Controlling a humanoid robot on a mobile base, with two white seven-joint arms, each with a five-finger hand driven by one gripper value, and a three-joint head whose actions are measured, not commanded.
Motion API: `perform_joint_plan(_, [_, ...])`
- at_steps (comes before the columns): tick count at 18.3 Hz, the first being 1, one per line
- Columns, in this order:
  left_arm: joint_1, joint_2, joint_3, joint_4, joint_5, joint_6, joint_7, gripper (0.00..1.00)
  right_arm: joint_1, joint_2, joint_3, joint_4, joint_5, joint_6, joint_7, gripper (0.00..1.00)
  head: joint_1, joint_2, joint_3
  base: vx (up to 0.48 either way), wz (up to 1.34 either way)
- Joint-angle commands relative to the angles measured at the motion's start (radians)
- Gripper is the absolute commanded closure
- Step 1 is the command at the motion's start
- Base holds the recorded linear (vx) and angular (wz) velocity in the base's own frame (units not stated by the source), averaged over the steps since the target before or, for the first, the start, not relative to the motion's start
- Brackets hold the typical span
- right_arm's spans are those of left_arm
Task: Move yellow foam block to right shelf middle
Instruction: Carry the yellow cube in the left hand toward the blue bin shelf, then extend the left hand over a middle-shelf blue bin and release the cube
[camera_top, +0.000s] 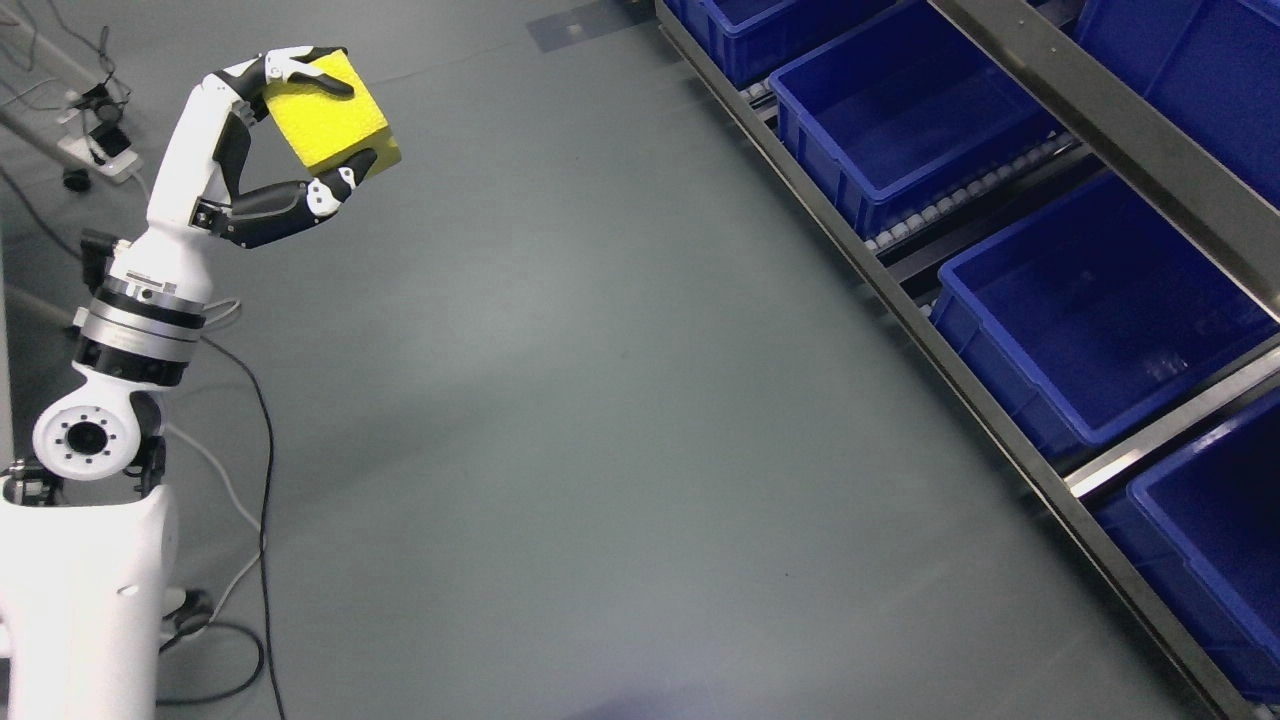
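Observation:
My left hand (320, 125) is raised at the upper left of the head view, its arm rising from the lower left corner. Its fingers (300, 70) and thumb are shut on the yellow foam block (330, 115), a squarish block held in the air above the grey floor. The shelf (960, 370) runs diagonally along the right side, well away from the hand. It carries several blue bins; the one in the middle (1090, 300) is open-topped with nothing seen inside. My right arm does not show.
Another blue bin (900, 110) sits further up the shelf and one (1220, 540) at the lower right. A metal rail (1130, 130) crosses above the bins. Black and white cables (260, 470) trail on the floor near my base; a power strip (100, 150) lies far left.

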Motion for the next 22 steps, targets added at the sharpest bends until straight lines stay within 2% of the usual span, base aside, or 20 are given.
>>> perform_joint_plan(1, [-0.002,0.002,0.01,0.001,0.026,0.003,0.0,0.86,0.001,-0.017,0.0,-0.017,0.003,-0.001,0.0,0.0,0.0,0.0,0.0,0.52,-0.29])
perform_joint_plan(13, [0.004,0.007,0.013,0.001,0.026,0.005,0.0,0.87,0.001,-0.017,0.0,-0.017,0.003,-0.001,0.0,0.0,0.0,0.0,0.0,0.588,-0.3])
perform_joint_plan(22, [-0.007,0.002,0.026,0.0,0.028,0.006,0.0,0.87,0.001,-0.017,0.0,-0.017,0.003,-0.001,0.0,0.0,0.0,0.0,0.0,0.352,-0.7])
